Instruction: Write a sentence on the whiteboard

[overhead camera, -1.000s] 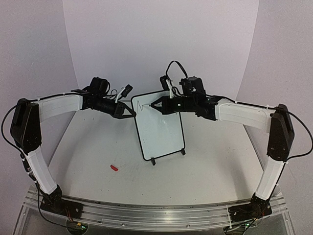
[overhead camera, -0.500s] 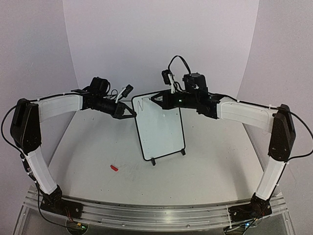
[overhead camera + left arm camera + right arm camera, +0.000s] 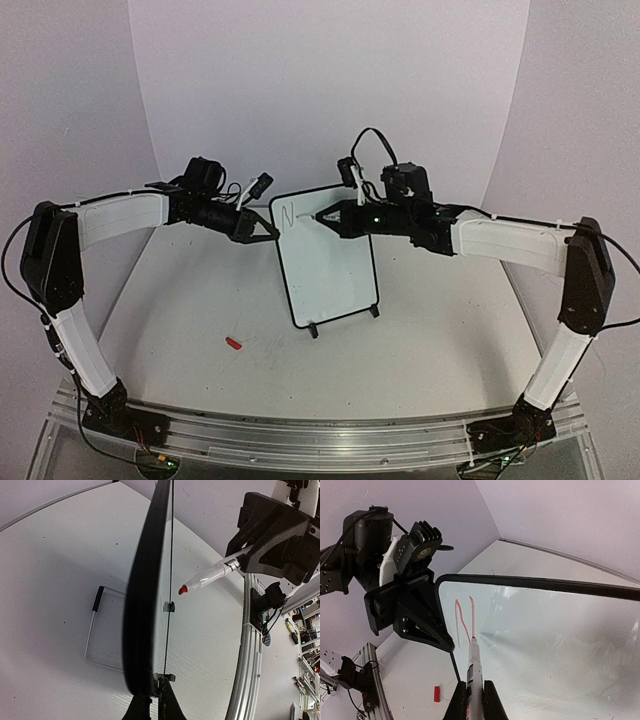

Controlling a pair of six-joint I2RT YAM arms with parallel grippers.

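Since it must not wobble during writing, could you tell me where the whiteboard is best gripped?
Pinch the thin frame at the upper left edge of the whiteboard, from the left: it stands upright, and the marker needs its face clear.

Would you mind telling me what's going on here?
Two robot arms are writing on a small standing whiteboard. The left tool is clamped on the board's left edge, steadying it. The right tool grips a red marker, its tip close to the surface just right of a letter N, the only writing so far.
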